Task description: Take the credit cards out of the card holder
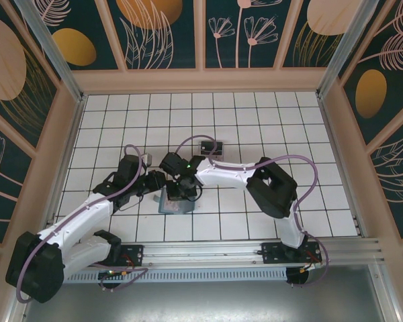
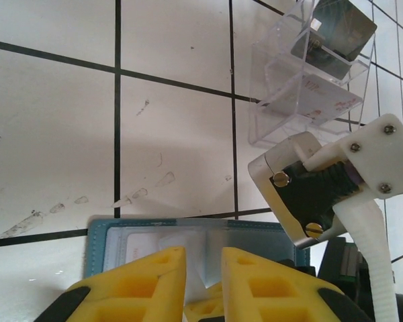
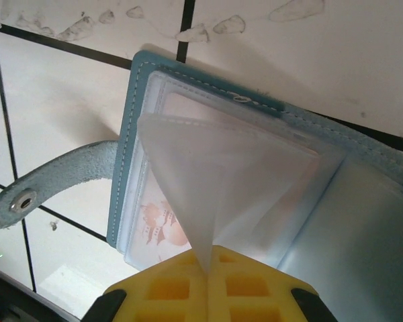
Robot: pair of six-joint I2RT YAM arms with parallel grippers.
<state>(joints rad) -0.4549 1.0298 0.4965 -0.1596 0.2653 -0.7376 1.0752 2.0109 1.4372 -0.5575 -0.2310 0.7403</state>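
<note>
Teal card holder (image 1: 171, 206) lies open on the tiled table (image 1: 255, 221) between both arms, a pink-printed card (image 3: 162, 225) in its pocket. Right gripper (image 3: 208, 261) pinches a translucent sleeve (image 3: 221, 174) upward, while the left gripper (image 2: 203, 260) has its fingers slightly parted at the holder's edge, and I cannot tell whether it grips anything. The step in hand looks like exposing that card, so the next move calls for drawing it out toward the clear tray (image 2: 275, 124), where a dark card (image 2: 339, 30) and a pale card (image 2: 319, 97) sit.

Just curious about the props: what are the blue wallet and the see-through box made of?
The card holder looks like teal leather or imitation: matte, stitched edge, fuzzy strap underside. Its inner sleeve seems soft frosted plastic, bending into a peak. The tray appears rigid clear plastic, glossy with sharp edges.
</note>
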